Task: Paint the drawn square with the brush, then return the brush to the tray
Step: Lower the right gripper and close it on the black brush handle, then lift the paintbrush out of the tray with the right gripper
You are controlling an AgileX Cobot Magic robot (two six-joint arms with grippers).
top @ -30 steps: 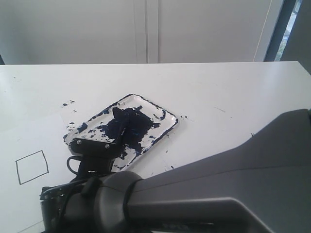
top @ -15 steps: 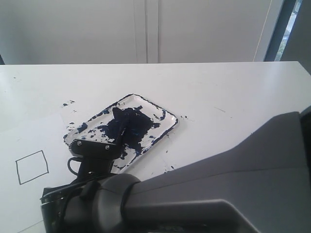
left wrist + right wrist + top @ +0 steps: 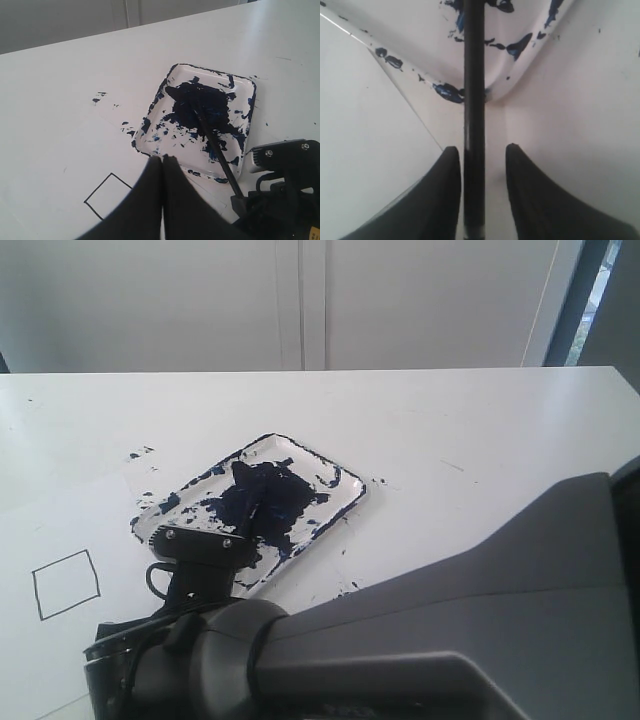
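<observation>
The white tray [image 3: 345, 485], smeared with blue-black paint, lies mid-table. The black brush [image 3: 215, 150] rests in it, bristles in the paint blob and handle sticking out over the rim. My right gripper [image 3: 481, 149] is open around that handle [image 3: 474, 100], one finger close against it and a gap on the other side. From the exterior view this gripper [image 3: 205, 545] sits at the tray's near edge. The drawn square [image 3: 66, 584] is a bare thin black outline on paper at the left. My left gripper [image 3: 162, 159] is shut and empty, held back from the square [image 3: 107, 196] and short of the tray [image 3: 210, 76].
The square's white paper sheet [image 3: 60, 530] covers the table's left part. Small paint splatters [image 3: 140, 453] dot the table [image 3: 470, 430] beyond the tray. The right arm's grey body [image 3: 450, 640] fills the near right of the exterior view.
The right gripper has shifted slightly to the right at the tray's near edge. Brush, tray and square have not moved.
</observation>
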